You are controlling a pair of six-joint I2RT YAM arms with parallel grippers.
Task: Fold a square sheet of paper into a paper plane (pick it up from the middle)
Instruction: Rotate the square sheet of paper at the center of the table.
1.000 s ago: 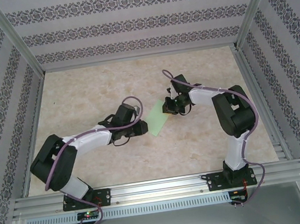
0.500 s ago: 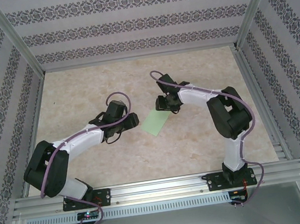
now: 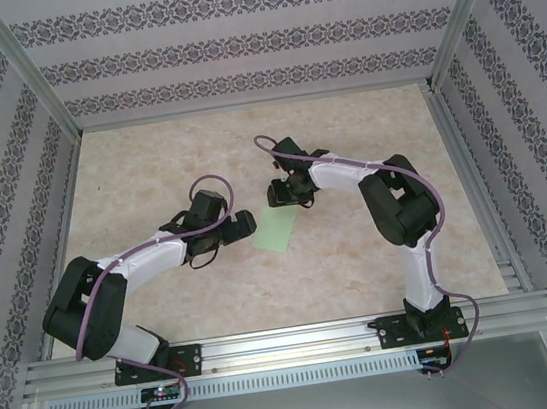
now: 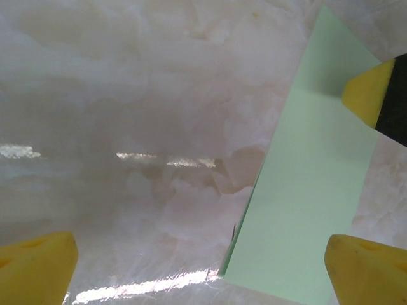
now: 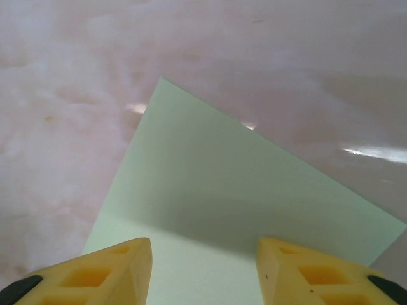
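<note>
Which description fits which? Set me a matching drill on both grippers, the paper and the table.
1 left gripper
2 right gripper
3 paper
4 table

A pale green
B jaws wide, straddling the paper's edge
C pinkish marble pattern
D narrower gap, poised wholly over the paper

Pairs: 1-B, 2-D, 3-A, 4-C

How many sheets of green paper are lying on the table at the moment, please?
1. The pale-green sheet of paper lies flat on the table, near its middle. A second sheet lying exactly under it would be hidden.
</note>
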